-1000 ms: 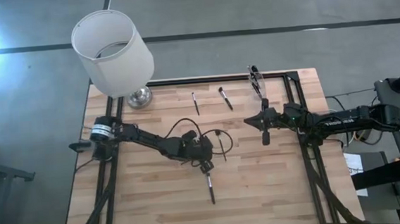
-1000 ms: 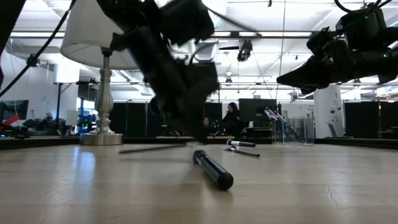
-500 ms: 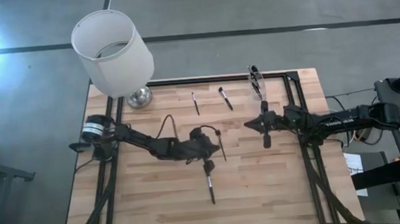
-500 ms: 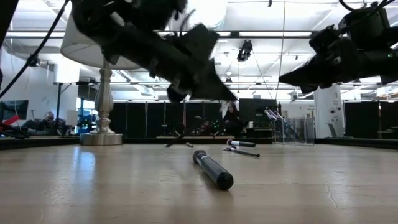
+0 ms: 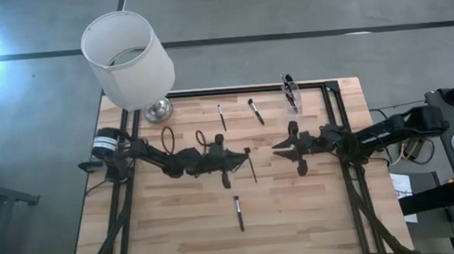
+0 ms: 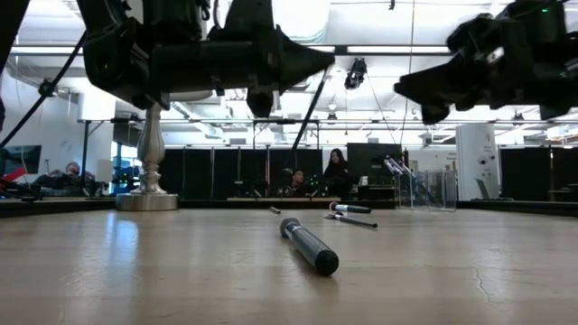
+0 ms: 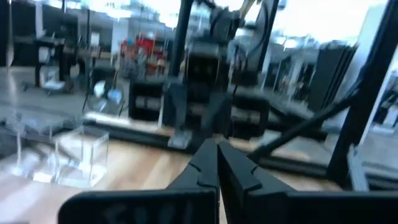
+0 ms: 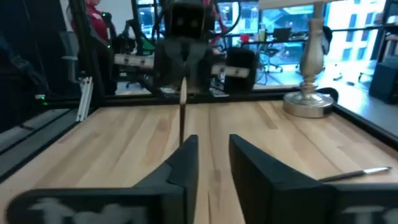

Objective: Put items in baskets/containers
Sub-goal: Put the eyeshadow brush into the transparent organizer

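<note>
Left pincer (image 5: pixel 237 154) mid-frame clenched on a thin brush (image 5: pixel 251 165). Right pincer (image 5: pixel 283 149) beside it, released, w/ nothing in it. Clear cup (image 5: pixel 290 92) upper right of table (image 5: pixel 178 226), holding brushes.

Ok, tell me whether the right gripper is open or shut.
Open. In the right wrist view the right gripper shows a clear gap between its two dark fingers, with bare table visible through it.

Light wood-plank worktop (image 5: pixel 178 226) w/ black frame; white lampshade (image 5: pixel 126 58) at 11 o'clock, silver base (image 5: pixel 158 110); dark arms; clear cup (image 5: pixel 291 91); black-tipped brushes (image 5: pixel 239 213).
</note>
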`<state>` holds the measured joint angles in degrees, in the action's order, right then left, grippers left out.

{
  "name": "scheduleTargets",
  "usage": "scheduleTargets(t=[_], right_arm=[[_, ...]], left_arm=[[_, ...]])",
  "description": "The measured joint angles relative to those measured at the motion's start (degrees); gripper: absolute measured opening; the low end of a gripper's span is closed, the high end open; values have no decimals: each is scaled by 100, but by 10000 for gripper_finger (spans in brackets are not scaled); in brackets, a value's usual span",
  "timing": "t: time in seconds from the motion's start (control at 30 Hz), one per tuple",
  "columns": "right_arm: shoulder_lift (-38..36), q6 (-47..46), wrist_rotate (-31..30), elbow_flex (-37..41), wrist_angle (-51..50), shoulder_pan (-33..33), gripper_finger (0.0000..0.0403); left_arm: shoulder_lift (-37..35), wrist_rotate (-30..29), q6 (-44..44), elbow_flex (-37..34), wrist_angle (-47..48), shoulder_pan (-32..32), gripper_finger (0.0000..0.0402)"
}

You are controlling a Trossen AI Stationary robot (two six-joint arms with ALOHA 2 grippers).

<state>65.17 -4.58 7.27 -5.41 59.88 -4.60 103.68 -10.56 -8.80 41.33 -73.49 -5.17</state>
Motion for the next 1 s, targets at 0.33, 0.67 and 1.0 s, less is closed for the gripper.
scheduleTargets(t=[0.33,0.67,1.0], right_arm=[[2227,-149,-136,-1287,957,371,174],[3169,-100,-131,-2103,1194,550,180],[3305,-112,-493,-2234,1228,565,111]], left_arm=[[-12,253,0,-36,-139,94,0],[-96,316,70,-38,-129,94,0],[-96,324,128,-38,-107,94,0]])
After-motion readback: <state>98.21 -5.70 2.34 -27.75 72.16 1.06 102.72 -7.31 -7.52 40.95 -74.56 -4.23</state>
